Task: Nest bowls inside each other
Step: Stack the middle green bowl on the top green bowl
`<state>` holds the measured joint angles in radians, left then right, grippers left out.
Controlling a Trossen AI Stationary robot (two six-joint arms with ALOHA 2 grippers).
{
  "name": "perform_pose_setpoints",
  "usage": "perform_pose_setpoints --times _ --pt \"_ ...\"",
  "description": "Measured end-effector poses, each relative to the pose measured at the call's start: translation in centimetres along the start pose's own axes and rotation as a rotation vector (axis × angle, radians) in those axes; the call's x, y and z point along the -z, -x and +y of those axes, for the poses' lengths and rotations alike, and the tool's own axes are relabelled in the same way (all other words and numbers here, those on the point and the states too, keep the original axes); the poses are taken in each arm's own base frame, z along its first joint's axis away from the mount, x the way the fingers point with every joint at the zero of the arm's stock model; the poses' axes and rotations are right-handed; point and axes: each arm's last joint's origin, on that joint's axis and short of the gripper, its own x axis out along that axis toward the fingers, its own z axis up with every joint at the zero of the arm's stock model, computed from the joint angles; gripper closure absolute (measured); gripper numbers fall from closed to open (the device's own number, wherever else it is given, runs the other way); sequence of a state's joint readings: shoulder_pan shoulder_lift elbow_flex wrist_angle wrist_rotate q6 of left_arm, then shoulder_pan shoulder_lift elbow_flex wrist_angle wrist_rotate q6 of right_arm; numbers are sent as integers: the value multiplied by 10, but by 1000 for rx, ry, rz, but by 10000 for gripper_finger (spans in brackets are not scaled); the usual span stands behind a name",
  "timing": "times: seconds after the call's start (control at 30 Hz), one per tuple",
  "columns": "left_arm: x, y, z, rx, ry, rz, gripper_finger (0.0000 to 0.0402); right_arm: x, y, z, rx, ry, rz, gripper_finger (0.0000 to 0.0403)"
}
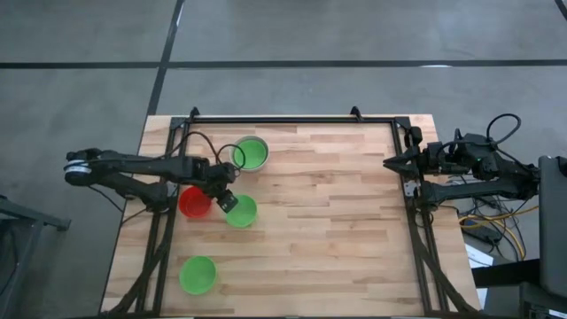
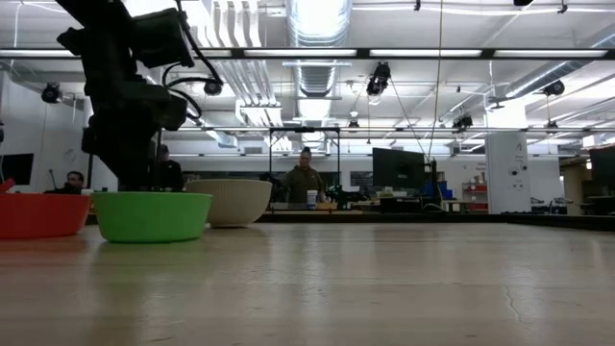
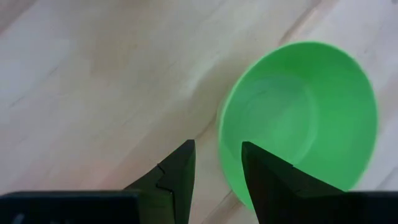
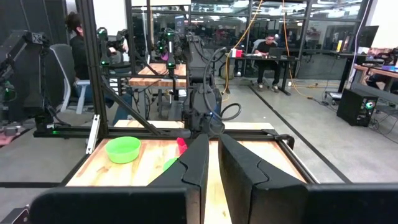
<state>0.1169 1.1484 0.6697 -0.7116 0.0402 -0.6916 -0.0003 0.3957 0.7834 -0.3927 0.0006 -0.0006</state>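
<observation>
Left wrist view: left gripper [image 3: 216, 163], jaws parted astride a green bowl [image 3: 298, 118] rim, needs closing before lifting; right gripper [image 1: 390, 163] waits, state unclear.

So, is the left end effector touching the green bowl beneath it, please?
Cannot tell. The left wrist view shows the left end effector, fingers open, straddling the rim of the green bowl, but not its height above that rim.

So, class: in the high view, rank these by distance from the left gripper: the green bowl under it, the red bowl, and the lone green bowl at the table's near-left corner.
From the left gripper:
1. Green bowl, right beneath it.
2. Red bowl, beside it, toward the left arm's base.
3. Lone green bowl, at the near-left corner.
</observation>
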Motion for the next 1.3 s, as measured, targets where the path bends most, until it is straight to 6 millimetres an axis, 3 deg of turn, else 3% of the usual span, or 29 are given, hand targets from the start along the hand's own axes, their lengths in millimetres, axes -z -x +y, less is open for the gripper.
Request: perform_pose_setpoints --times 1.0,1.3 --pt "5 -8 1 86 47 51 266 0 0 0 0 0 0 369" --pt "9 -23 1 143 47 126 266 0 0 0 0 0 0 369"
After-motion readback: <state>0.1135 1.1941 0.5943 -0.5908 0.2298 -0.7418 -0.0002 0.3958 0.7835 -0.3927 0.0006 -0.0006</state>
